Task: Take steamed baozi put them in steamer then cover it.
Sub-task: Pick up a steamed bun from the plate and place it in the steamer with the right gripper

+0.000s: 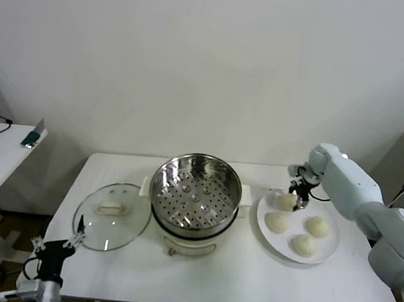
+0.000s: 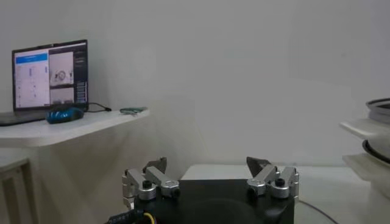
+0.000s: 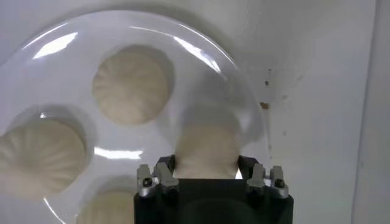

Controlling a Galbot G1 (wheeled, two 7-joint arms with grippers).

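Right gripper point(image 3: 206, 169) fingers point(image 3: 163, 167) closed snugly around one steamed baozi point(image 3: 206, 152) on plate point(image 3: 73, 42).

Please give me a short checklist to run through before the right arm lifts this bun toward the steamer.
1. Right tool closed on a baozi: ok, fingers sit against both sides.
2. Bun lifted off the plate: cannot tell.
3. Other three buns apart from the grasp: ok.
4. Steamer uncovered, perforated tray bare: ok.
5. Glass lid set aside on the table, left of the steamer: ok.
6. Left tool open, parked above the table's near left corner, off the path: ok.
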